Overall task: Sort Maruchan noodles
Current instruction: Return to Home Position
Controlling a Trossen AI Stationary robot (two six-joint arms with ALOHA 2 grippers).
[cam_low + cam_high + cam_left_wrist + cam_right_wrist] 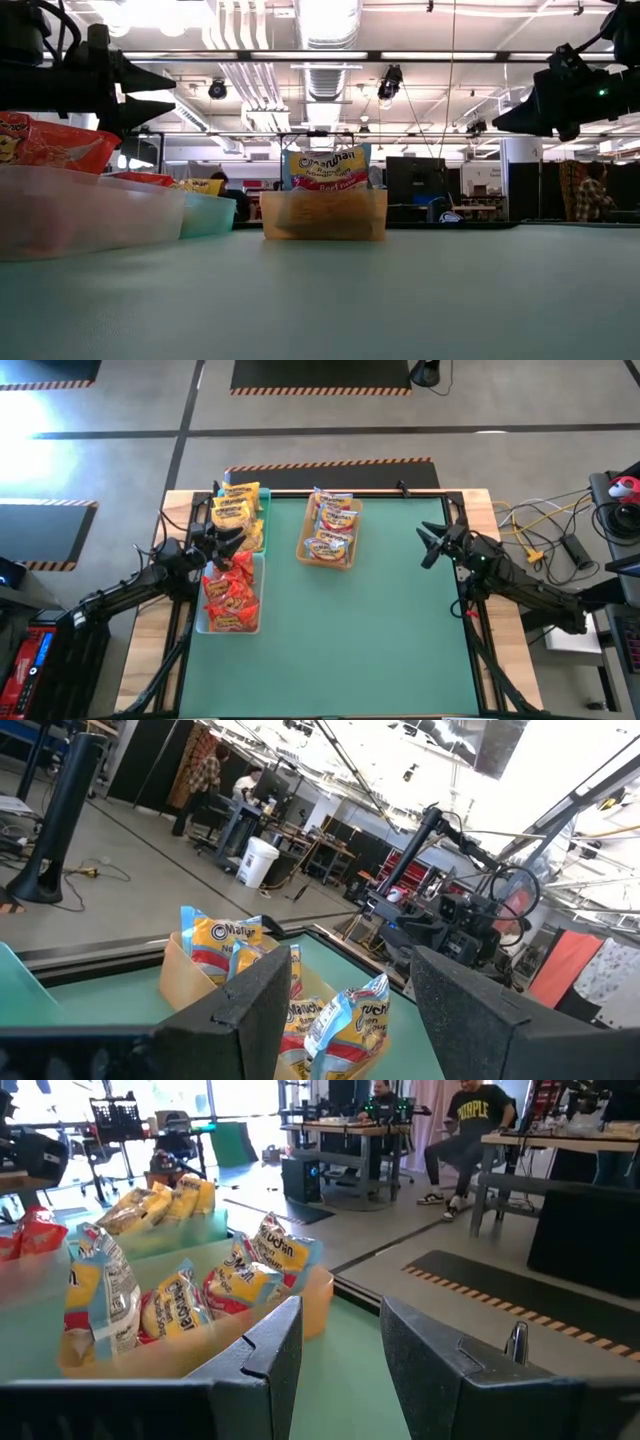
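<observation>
High view: crinkly Maruchan noodles [230, 592] fill rectangular trays [261, 595].

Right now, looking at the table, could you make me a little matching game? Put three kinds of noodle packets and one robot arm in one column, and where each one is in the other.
Column one:
1. yellow packets
2. red packets
3. yellow-red-blue packets
4. right gripper

Column two:
A. in the tan tray
B. over the bare green mat, fingers open
C. in the teal tray
D. in the clear tray

Pairs: 1-C, 2-D, 3-A, 4-B.

The left gripper hangs where the teal and clear trays meet.
</observation>
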